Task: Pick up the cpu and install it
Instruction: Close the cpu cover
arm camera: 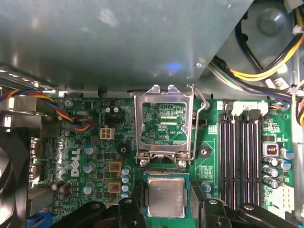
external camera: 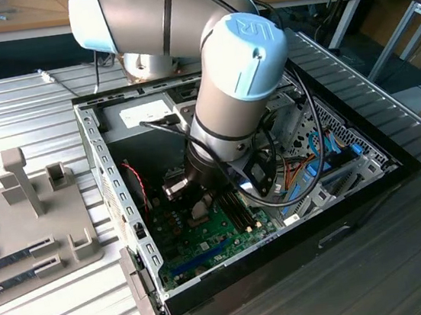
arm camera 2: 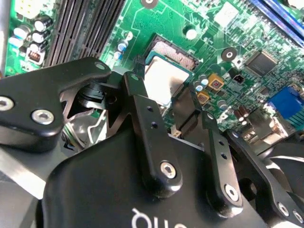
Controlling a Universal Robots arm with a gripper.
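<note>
The cpu [arm camera: 165,197], a small square chip with a silver-grey lid and green rim, sits between my two black fingers low over the motherboard's socket. My gripper [arm camera: 165,200] is shut on the cpu, one finger against each side. The socket's metal load plate [arm camera: 164,124] stands flipped open just beyond, with its lever [arm camera: 203,107] raised. In the second wrist view the cpu [arm camera 2: 164,78] lies over the socket, with a strip of socket pins [arm camera 2: 175,51] showing past its far edge, and my gripper [arm camera 2: 164,90] straddles it. In the exterior view my gripper [external camera: 197,205] reaches down into the open computer case [external camera: 286,271].
Black memory slots [arm camera: 242,156] run beside the socket. Bundled cables [external camera: 312,168] and a drive bay fill the case's side towards the exterior view's right. A power-supply box [external camera: 144,113] sits at the case's back. A grey fixture tray [external camera: 41,217] with memory sticks [external camera: 15,254] lies at the exterior view's left.
</note>
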